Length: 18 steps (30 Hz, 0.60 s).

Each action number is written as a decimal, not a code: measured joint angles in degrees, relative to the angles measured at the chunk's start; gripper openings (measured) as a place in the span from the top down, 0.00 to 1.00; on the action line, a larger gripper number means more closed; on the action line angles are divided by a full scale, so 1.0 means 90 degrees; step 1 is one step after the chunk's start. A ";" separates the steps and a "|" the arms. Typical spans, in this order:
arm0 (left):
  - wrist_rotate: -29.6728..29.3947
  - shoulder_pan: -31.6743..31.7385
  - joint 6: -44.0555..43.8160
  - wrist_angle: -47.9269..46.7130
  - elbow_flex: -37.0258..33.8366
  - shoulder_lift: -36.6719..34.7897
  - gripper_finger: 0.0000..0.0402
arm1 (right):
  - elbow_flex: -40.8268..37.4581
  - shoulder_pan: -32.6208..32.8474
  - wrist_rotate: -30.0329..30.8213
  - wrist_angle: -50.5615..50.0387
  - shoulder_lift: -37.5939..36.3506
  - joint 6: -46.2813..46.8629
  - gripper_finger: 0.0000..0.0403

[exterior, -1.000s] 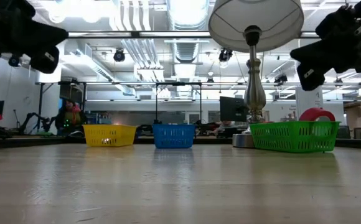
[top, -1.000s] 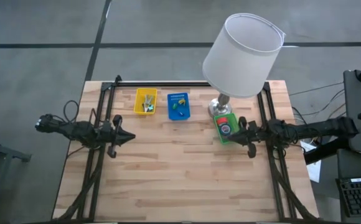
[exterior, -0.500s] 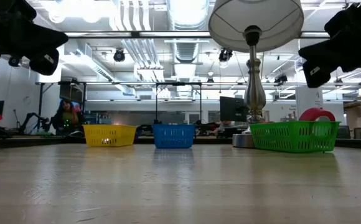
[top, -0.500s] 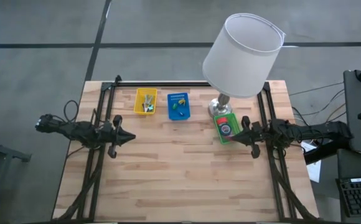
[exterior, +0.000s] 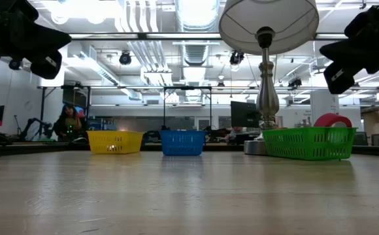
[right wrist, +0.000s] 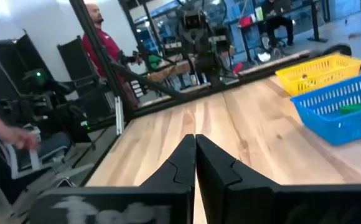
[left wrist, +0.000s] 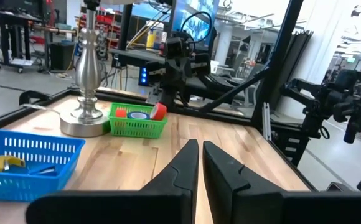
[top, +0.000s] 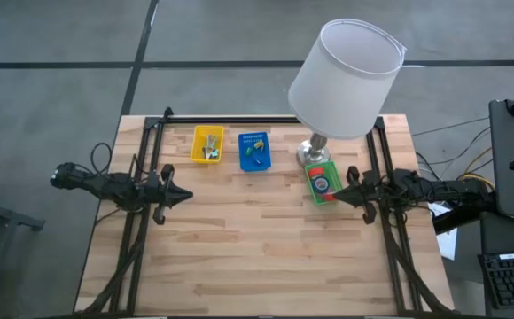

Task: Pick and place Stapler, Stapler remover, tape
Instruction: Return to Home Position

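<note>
Wood worktop (top: 257,248), arms at opposite sides

High view: left tool (top: 186,196) and right tool (top: 336,187) hover over side edges; tape (top: 325,183) sits in green bin (top: 309,177). Low view: red tape tops the bin rim. Wrist views: both tools pressed together.

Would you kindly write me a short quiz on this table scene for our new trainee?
1. True or false: seen from above, the blue bin stands between the yellow bin and the green bin.
2. The tape rolls lie in: A the yellow bin; B the blue bin; C the green bin.
3. Fill in: the left gripper and the right gripper each hover above the table with fingers ___, holding nothing.
Key: 1 true; 2 C; 3 shut.
</note>
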 joint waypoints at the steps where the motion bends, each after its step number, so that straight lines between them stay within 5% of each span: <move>1: -0.0002 0.0000 0.0000 -0.0009 0.0000 0.0000 0.94 | -0.0001 0.0000 0.0002 -0.0019 0.0019 0.0025 0.98; 18: -0.0002 0.0000 -0.0005 -0.0013 -0.0001 0.0000 0.94 | -0.0002 0.0000 0.0018 -0.0013 0.0175 0.0029 0.98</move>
